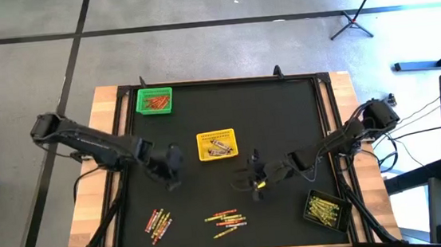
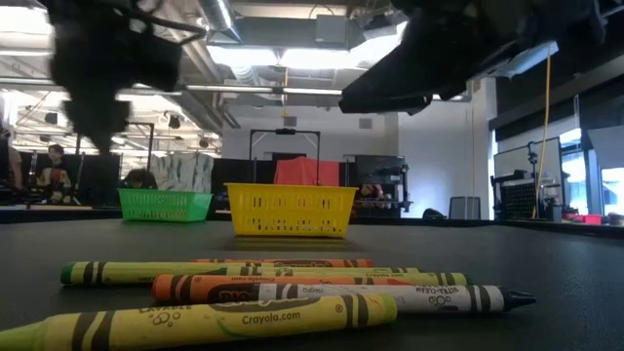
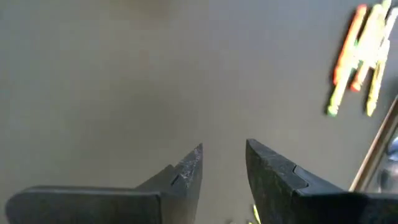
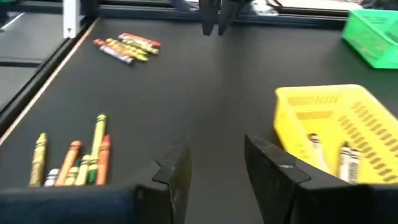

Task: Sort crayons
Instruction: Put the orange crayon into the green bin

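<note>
Left gripper [image 1: 172, 156]: fingers parted, nothing between them, hanging over bare mat at 9 o'clock of the yellow mesh basket [image 1: 217, 144]. Right gripper [image 1: 254, 176]: fingers likewise parted and empty, at 5 o'clock of that basket. Loose thin wax crayons [image 1: 226, 221] lie in two clusters on the black table mat [image 1: 284, 118], at 6 and 7 o'clock. More crayons sit in the green mesh basket [image 1: 155, 101] at 11 o'clock and the black mesh basket [image 1: 325, 209] at 4 o'clock.

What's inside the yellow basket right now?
The yellow basket holds a few crayons with pale wrappers lying on its floor. Their colours cannot be told, and its wall hides them in the low view.
</note>
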You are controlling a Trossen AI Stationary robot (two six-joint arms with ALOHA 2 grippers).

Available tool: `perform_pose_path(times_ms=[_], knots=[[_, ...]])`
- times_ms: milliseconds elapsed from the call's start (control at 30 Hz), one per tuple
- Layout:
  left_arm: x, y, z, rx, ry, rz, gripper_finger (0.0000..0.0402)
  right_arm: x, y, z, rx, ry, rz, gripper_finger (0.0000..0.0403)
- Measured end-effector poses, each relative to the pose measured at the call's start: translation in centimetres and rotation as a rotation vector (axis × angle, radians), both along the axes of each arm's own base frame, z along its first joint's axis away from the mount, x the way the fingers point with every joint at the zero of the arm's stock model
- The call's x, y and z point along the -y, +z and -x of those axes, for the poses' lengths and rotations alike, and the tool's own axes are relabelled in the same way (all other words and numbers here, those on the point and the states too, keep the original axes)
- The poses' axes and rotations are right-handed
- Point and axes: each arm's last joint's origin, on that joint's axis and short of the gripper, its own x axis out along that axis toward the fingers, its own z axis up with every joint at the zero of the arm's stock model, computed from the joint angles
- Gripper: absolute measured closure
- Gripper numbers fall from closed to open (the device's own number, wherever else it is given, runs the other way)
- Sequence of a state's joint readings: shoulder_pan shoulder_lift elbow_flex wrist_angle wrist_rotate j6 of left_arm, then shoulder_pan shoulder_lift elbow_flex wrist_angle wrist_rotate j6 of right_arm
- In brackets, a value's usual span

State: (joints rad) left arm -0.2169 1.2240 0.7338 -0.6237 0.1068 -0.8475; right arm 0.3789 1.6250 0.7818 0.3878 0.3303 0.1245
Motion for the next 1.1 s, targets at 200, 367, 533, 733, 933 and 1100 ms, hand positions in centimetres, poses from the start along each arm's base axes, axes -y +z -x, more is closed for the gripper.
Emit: perform_pose_path(times_ms=[200, 367, 533, 733, 933, 1100], knots=[[3.8, -0.3, 1.9, -0.088, 0.048, 0.012, 0.0296, -2.6, -2.1, -0.2, 0.012, 0.079, -0.009, 0.0258], [6.3, -0.3, 3.4, -0.124, 0.088, 0.036, 0.0296, -4.6, -3.4, -0.2, 0.053, 0.118, -0.053, 0.0258], [8.4, -0.6, 4.8, -0.159, 0.126, 0.061, 0.0296, -5.3, -3.7, -0.6, 0.083, 0.137, -0.056, 0.0258], [10.8, -2.1, 6.1, -0.246, 0.138, 0.040, 0.0296, -5.5, -4.4, -0.9, 0.079, 0.129, -0.066, 0.0258], [12.5, -3.7, 7.0, -0.332, 0.169, 0.022, 0.0296, -5.5, -4.3, -1.0, 0.096, 0.129, -0.076, 0.0258], [13.5, -4.6, 7.1, -0.323, 0.161, 0.013, 0.0296, -5.6, -3.9, -1.2, 0.118, 0.132, -0.081, 0.0258]])
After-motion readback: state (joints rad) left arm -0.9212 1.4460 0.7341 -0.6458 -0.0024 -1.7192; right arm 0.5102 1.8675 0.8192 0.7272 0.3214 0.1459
